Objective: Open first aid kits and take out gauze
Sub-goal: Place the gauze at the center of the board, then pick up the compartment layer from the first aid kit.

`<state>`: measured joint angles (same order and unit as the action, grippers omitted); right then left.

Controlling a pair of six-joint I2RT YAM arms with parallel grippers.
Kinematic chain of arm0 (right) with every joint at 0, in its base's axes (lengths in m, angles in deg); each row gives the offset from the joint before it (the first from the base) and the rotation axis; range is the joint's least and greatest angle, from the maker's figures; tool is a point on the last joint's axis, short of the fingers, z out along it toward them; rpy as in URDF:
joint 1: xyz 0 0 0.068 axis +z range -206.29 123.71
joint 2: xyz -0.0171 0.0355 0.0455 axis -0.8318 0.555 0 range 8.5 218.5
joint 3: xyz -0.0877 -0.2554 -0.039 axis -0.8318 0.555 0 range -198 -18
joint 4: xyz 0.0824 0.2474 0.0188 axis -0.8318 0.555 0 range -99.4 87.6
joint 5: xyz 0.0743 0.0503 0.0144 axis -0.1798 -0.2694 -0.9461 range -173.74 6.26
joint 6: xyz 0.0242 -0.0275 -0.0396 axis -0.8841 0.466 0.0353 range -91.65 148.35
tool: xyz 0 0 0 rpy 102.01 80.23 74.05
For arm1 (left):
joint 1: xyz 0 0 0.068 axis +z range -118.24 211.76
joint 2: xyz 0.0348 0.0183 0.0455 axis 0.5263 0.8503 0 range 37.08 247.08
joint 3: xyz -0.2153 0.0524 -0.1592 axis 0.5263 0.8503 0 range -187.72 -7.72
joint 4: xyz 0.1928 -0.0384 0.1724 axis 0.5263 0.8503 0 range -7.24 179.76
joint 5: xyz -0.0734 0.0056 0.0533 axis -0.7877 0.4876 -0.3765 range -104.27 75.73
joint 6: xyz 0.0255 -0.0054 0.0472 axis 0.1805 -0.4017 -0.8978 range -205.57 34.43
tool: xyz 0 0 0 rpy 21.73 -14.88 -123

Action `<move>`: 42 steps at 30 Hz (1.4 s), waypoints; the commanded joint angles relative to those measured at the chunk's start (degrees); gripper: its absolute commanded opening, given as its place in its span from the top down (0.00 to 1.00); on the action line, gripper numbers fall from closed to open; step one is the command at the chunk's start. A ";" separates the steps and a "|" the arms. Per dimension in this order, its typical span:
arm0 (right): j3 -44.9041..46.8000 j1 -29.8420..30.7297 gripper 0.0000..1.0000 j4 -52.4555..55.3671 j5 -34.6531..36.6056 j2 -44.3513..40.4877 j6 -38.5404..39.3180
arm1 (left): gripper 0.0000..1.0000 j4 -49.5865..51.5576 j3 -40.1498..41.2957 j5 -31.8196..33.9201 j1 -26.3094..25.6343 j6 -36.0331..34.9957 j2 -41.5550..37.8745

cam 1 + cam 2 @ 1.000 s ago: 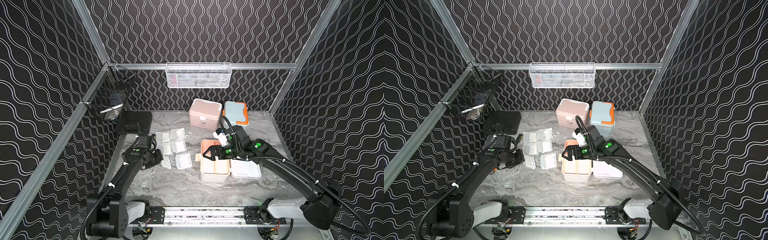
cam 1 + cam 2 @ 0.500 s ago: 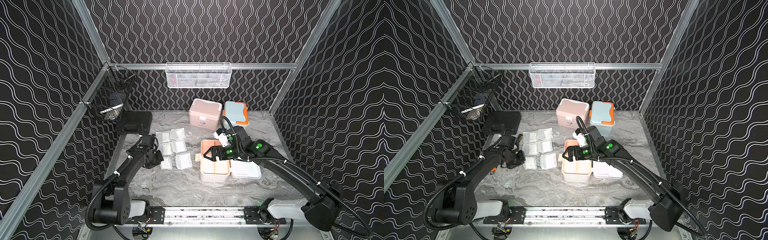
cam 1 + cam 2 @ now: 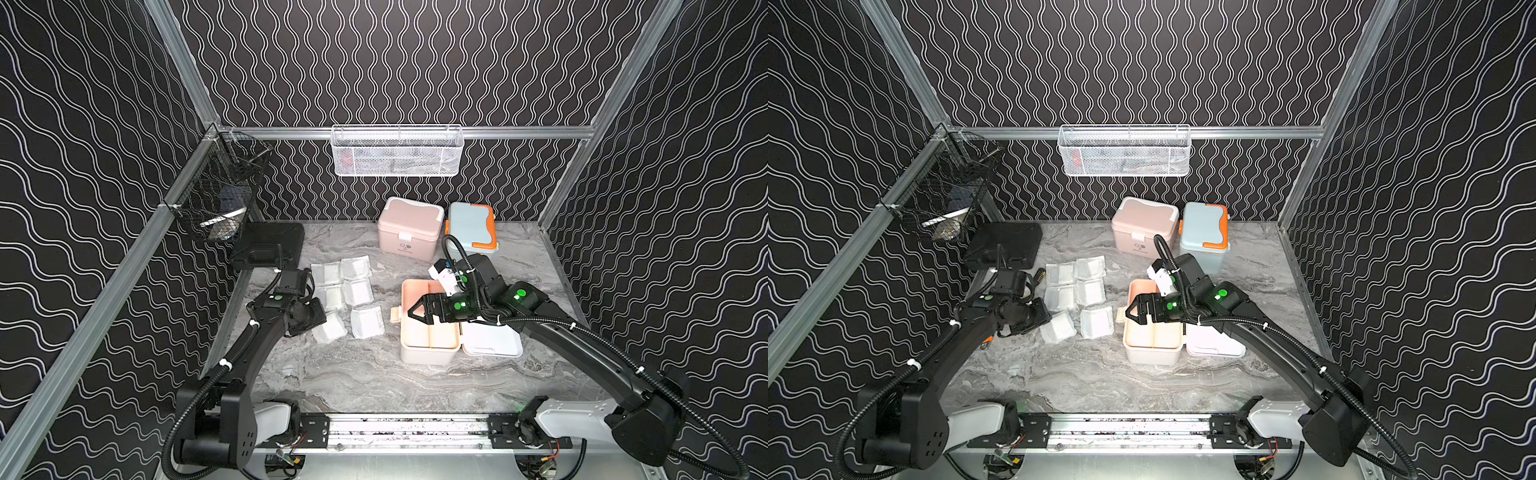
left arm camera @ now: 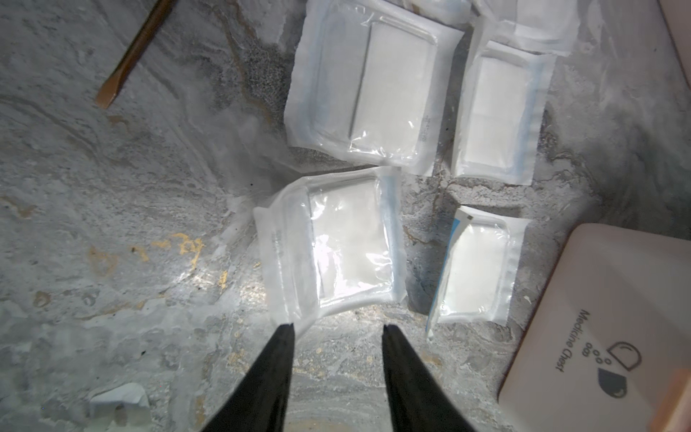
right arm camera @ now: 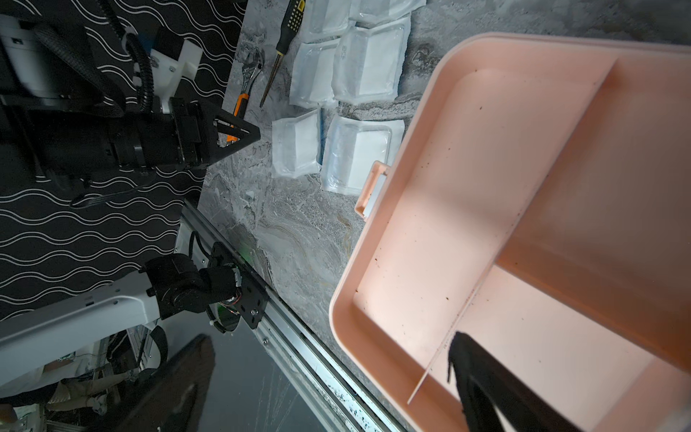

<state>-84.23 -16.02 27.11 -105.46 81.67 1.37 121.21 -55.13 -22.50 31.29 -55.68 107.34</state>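
gauze packet (image 4: pixel 336 247) lies flat on the tabletop (image 4: pixel 131 224) at the tips of the left gripper (image 4: pixel 338 327), fingers (image 4: pixel 276 366) spread and empty, right gripper (image 3: pixel 417 309) likewise spread over the open kit (image 3: pixel 430 357); judged light, limp, slick-wrapped, best pinched by its sealed border.

Black walls (image 3: pixel 395 62) with white wavy lines close in three sides, framed by aluminium bars (image 3: pixel 519 132). A white mesh basket (image 3: pixel 397 151) hangs at upper centre, a black wire basket (image 3: pixel 216 195) at the left corner. The tabletop (image 3: pixel 365 382) is grey marble, brightly lit.
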 commanded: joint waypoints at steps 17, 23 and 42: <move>-6.65 8.66 0.00 -3.08 1.00 7.00 -4.61 | 0.02 14.28 -11.12 -11.66 -2.17 -1.41 -20.54; -8.88 10.35 0.00 -1.83 4.50 8.75 -6.20 | 0.01 14.46 -10.48 -16.13 -2.17 -1.22 -25.41; -10.67 -2.48 0.07 11.17 22.29 10.89 -6.04 | 0.01 -6.75 -3.69 -10.81 -26.80 6.95 -17.09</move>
<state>-93.57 -18.20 35.65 -86.55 91.22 -4.16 120.76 -59.07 -38.22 8.73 -50.74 88.23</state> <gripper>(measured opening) 0.942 0.988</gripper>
